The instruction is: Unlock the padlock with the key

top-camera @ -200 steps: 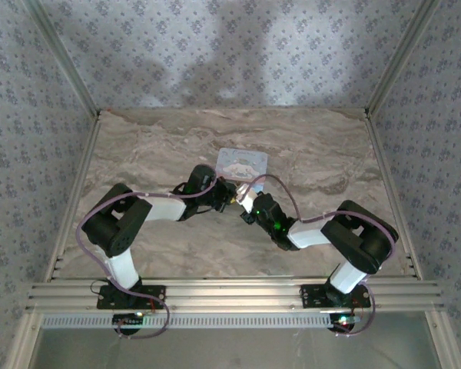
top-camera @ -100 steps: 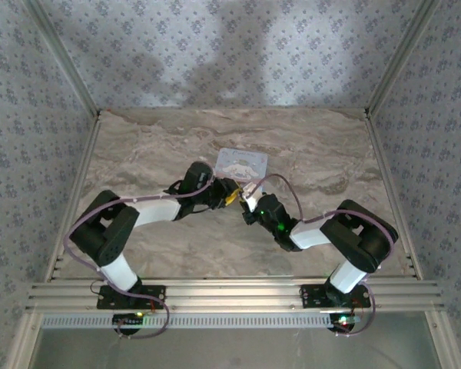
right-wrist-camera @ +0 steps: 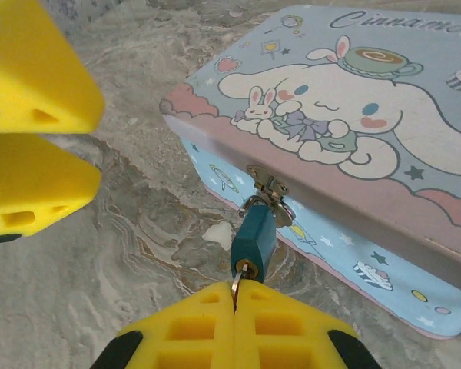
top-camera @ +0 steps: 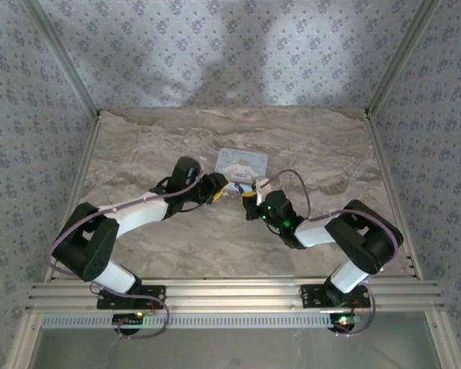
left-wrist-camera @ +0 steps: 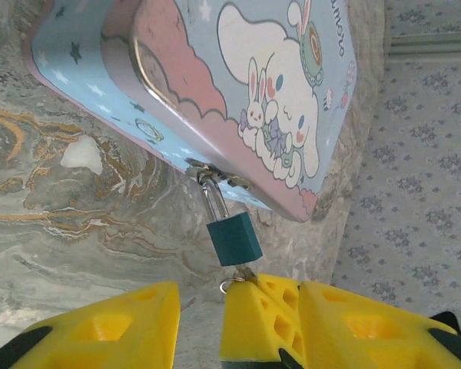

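The small blue padlock (right-wrist-camera: 253, 237) hangs by its thin silvery shackle from the hasp of the light-blue cartoon tin (right-wrist-camera: 346, 115). The silver key (right-wrist-camera: 237, 277) sits in the keyhole on the lock's underside. My right gripper (right-wrist-camera: 234, 296) is shut on the key just below the lock. From the left wrist the padlock (left-wrist-camera: 234, 239) dangles under the tin (left-wrist-camera: 238, 92), with the key ring (left-wrist-camera: 231, 284) at the right gripper's fingertip (left-wrist-camera: 253, 323). My left gripper (left-wrist-camera: 242, 300) stands open just short of the lock, holding nothing. From above, both grippers are near the tin's near edge (top-camera: 240, 178), with a gap between them.
The tin (top-camera: 242, 164) lies mid-table on the marbled surface (top-camera: 315, 146). Patterned walls and metal rails (top-camera: 81, 177) bound the table. The left gripper's yellow fingers (right-wrist-camera: 31, 184) hang close to the lock's left in the right wrist view.
The left gripper has moved away from the lock. The left arm has stretched out higher and swung left. The right gripper has stayed at the lock.
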Tool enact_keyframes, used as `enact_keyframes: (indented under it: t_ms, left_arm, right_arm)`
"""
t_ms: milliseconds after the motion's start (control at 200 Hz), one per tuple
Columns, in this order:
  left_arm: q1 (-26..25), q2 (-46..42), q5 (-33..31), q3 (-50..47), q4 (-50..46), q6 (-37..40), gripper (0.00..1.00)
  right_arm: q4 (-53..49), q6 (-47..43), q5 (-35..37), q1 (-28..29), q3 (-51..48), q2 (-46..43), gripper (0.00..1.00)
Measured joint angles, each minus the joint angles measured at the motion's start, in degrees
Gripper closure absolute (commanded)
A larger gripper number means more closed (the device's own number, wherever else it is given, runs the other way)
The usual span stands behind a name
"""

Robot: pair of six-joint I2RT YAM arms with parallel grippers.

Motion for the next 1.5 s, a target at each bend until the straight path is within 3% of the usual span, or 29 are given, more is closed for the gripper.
enact_keyframes:
  t_ms: [555, 994, 1499]
  left_arm:
    - [0.3, -10.8, -7.8, -1.7, -5.6, 9.3, 0.18]
    - [0.5, -16.5, -13.0, -2.2, -10.0, 15.9, 0.16]
    - [0.7, -17.0, -14.2, -2.3, -11.0, 17.0, 0.15]
  right_arm:
    - [-1.4, 21.8, -4.1, -2.6, -0.8, -1.3, 1.00]
    - [3.4, 35.1, -7.4, -3.5, -1.2, 3.1, 1.00]
    - [7.4, 46.4, -7.6, -3.7, -2.8, 5.8, 1.00]
